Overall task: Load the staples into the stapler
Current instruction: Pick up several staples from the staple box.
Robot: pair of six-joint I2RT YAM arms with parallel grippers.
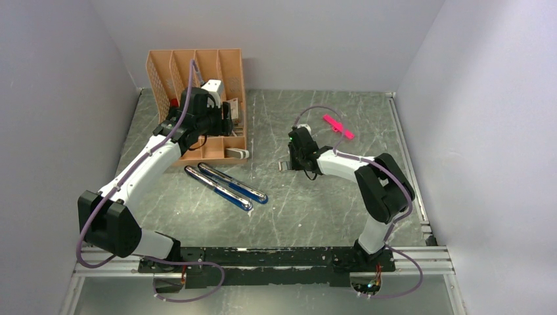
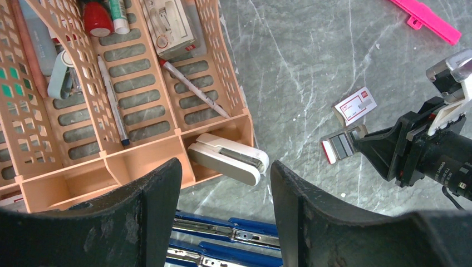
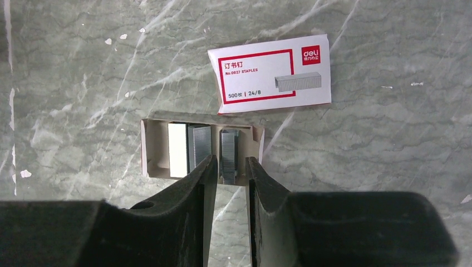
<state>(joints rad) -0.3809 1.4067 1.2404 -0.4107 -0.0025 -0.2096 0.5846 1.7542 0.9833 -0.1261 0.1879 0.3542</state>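
The picking of the staples is judged to be the step in hand. In the right wrist view the staples are seen as grey strips in an opened cardboard tray at the frame's centre, just below its printed sleeve on the desk. The right hand is set astride one strip, its fingers narrowly parted. Whether the strip is actually touched cannot be told, and nothing appears lifted. In the left wrist view the stapler is found lying in the lower right compartment of the orange organiser. The left hand is held above it, released and empty. Next, a firm pinch on one strip is called for, and the stapler must be taken out and opened.
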